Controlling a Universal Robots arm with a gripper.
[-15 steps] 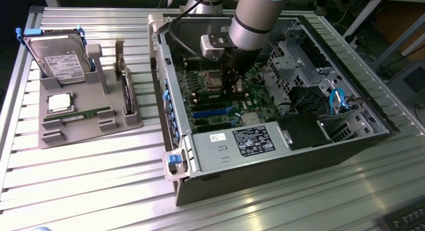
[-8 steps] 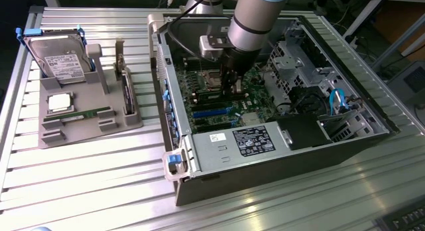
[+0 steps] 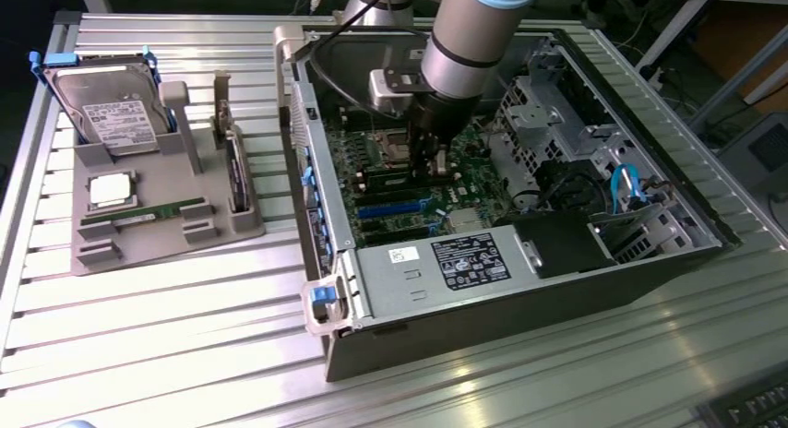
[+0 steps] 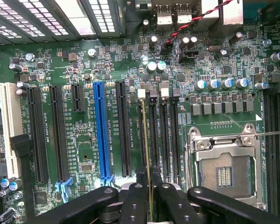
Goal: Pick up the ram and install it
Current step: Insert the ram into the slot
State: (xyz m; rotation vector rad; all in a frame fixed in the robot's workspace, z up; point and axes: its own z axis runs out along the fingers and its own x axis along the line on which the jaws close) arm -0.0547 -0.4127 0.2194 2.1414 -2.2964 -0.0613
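The ram (image 4: 146,140) appears edge-on as a thin line between my black fingers (image 4: 135,198). It runs along the black memory slots (image 4: 164,135) next to the CPU socket (image 4: 224,170). My gripper (image 4: 150,189) is shut on it. In the exterior view the gripper (image 3: 434,160) reaches down into the open computer case (image 3: 369,299) over the motherboard, with the ram (image 3: 394,180) as a dark green strip just beside the fingers. Whether the stick is touching the slot or seated in it I cannot tell.
On the exterior view's left, a grey holder (image 3: 92,253) carries a hard drive (image 3: 111,114), a processor chip (image 3: 109,188) and a second green stick (image 3: 154,213). Inside the case are the power supply (image 3: 462,262), drive cages (image 3: 555,114) and blue cables (image 3: 628,188).
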